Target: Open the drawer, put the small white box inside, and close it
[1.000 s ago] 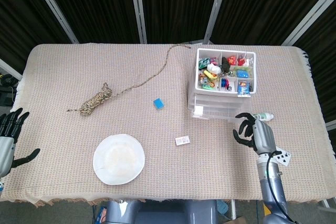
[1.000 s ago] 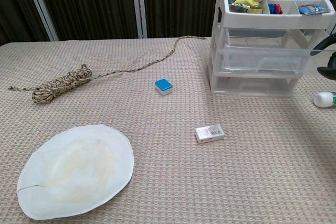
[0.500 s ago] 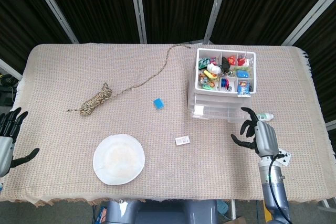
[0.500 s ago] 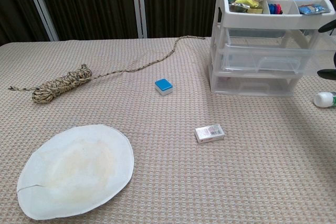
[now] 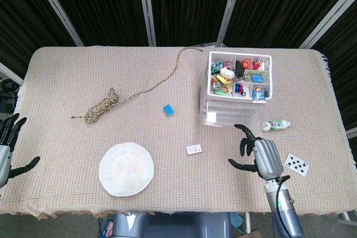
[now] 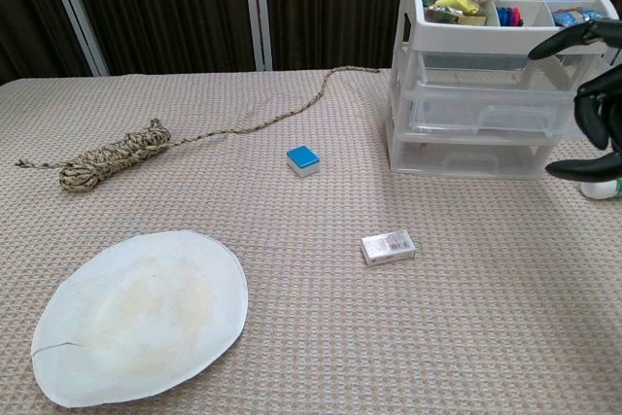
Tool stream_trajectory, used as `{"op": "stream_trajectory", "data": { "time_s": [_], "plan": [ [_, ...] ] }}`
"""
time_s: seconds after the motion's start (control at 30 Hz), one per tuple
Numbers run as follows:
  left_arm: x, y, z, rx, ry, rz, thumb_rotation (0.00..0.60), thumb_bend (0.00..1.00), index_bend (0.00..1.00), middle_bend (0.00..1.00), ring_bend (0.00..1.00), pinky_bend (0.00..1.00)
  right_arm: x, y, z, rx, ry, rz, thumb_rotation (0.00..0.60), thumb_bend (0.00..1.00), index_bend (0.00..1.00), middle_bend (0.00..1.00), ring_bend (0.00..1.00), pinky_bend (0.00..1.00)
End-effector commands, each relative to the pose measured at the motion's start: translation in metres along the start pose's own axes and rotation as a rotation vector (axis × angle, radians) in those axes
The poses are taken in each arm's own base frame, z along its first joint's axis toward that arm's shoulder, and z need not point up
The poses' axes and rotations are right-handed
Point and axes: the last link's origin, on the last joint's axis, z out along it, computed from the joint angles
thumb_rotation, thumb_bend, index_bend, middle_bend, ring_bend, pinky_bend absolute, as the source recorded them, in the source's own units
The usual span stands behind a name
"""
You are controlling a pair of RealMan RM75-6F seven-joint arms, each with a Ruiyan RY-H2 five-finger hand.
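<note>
Small white box (image 6: 388, 246): lies flat on tabletop (image 6: 292, 337), well apart from clear drawer unit (image 6: 476, 119). Likely light, stiff cardboard; I would pinch its long sides. My right robot hand (image 5: 258, 155): fingers spread, empty.

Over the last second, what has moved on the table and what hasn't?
The right hand, open and empty, drew back toward the table's near edge and leftward, uncovering a playing card. The left hand barely moved. The small white box, clear plastic drawer unit and paper plate stayed put.
</note>
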Motion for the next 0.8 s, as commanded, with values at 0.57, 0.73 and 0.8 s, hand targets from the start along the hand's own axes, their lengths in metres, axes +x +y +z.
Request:
{"op": "stream_trajectory", "data": {
  "time_s": [0.57,0.73,0.8],
  "plan": [
    [0.012,-0.004,0.0,0.008,0.023,-0.019,0.6,0.21,0.06,0.0,0.0,0.0,-0.06,0.011,0.025,0.019,-0.185,-0.137,0.6,0.06,0.29,0.76,0.74,0.57],
    [0.012,-0.004,0.001,0.006,0.021,-0.019,0.6,0.21,0.06,0.0,0.0,0.0,-0.075,0.014,0.038,0.006,-0.186,-0.187,0.6,0.06,0.32,0.89,0.85,0.59],
    [0.012,-0.003,0.001,0.004,0.02,-0.022,0.6,0.21,0.06,0.0,0.0,0.0,-0.08,0.014,0.044,-0.006,-0.185,-0.195,0.6,0.06,0.33,0.92,0.89,0.6]
  ]
}}
